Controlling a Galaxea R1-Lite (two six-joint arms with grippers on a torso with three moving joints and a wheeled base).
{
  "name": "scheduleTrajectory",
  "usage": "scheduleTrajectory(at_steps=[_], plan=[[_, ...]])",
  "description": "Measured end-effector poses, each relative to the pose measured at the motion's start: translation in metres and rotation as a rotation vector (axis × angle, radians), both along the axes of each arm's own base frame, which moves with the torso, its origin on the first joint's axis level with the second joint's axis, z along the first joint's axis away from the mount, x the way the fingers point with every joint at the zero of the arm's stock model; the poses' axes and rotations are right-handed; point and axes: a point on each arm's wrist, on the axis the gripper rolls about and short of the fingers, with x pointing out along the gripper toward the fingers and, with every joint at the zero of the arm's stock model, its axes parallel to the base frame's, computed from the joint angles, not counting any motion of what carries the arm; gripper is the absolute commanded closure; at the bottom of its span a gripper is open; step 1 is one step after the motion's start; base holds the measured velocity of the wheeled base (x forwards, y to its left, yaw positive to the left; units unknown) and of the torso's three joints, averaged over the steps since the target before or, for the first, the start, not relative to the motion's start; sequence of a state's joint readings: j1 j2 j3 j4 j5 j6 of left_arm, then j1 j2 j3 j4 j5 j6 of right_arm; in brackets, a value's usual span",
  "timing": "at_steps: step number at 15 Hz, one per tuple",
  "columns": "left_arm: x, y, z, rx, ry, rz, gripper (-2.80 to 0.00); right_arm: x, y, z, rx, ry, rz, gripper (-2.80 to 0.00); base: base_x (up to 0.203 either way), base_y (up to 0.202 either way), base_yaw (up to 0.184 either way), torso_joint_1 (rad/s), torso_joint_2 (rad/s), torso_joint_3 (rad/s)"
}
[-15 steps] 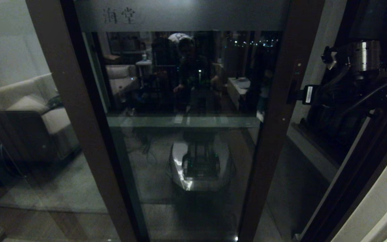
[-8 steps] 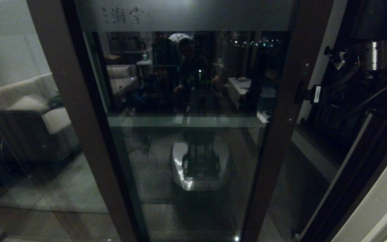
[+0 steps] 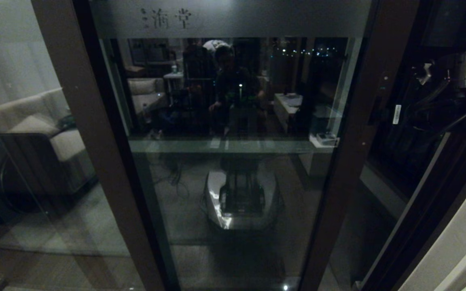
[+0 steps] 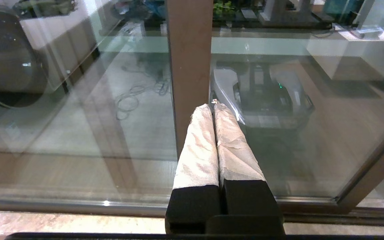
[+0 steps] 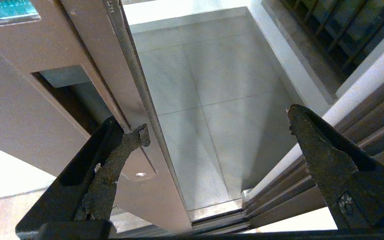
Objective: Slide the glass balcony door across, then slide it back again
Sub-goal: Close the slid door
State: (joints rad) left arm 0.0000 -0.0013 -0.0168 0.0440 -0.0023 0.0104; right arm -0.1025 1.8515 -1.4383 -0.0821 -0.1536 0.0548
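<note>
Home at night: sofa (image 3: 61,139) behind glass balcony door (image 3: 233,121), tiled balcony floor (image 5: 205,100).

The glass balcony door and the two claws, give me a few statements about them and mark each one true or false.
1. The right claw is open, with one finger hooked at the pull slot of the glass balcony door. True.
2. The left claw grips the door frame. False: it is shut on nothing, short of the glass.
3. The door's frosted top band bears Chinese characters. True.
4. The door is shut against the jamb. False: the right wrist view shows a gap and floor tiles beyond.
</note>
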Motion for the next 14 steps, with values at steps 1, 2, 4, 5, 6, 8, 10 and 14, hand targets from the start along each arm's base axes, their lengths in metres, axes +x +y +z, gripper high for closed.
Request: scheduleTrajectory(at_steps=[1, 2, 4, 5, 6, 8, 10, 14], plan=[[0.0, 0.0, 0.0, 0.0, 0.0, 0.0, 0.0, 0.0, -0.004, -0.001, 0.001, 0.001, -0.003, -2.8, 0.0, 0.0, 0.0, 0.0, 0.0, 0.0], [0.0, 0.0, 0.0, 0.0, 0.0, 0.0, 0.0, -0.001, -0.008, -0.001, 0.002, 0.002, -0.007, -2.8, 0.0, 0.0, 0.0, 0.0, 0.0, 0.0], [0.0, 0.0, 0.0, 0.0, 0.0, 0.0, 0.0, -0.002, -0.015, -0.003, 0.006, 0.004, -0.016, -2.8, 0.0, 0.0, 0.0, 0.0, 0.0, 0.0], [0.0, 0.0, 0.0, 0.001, 0.0, 0.001, 0.0, -0.003, -0.018, -0.003, 0.009, 0.005, -0.019, -2.8, 0.0, 0.0, 0.0, 0.0, 0.0, 0.0], [0.0, 0.0, 0.0, 0.0, 0.0, 0.001, 0.0, -0.004, -0.021, -0.004, 0.01, 0.007, -0.024, -2.8, 0.0, 0.0, 0.0, 0.0, 0.0, 0.0], [0.0, 0.0, 0.0, 0.0, 0.0, 0.0, 0.0, -0.005, -0.026, -0.006, 0.003, 0.003, -0.033, -2.8, 0.0, 0.0, 0.0, 0.0, 0.0, 0.0], [0.0, 0.0, 0.0, 0.0, 0.0, 0.001, 0.0, -0.005, -0.032, -0.006, -0.012, -0.003, -0.04, -2.8, 0.0, 0.0, 0.0, 0.0, 0.0, 0.0], [0.0, 0.0, 0.0, 0.0, 0.0, 0.001, 0.0, -0.009, -0.042, -0.006, -0.012, -0.003, -0.054, -2.8, 0.0, 0.0, 0.0, 0.0, 0.0, 0.0]])
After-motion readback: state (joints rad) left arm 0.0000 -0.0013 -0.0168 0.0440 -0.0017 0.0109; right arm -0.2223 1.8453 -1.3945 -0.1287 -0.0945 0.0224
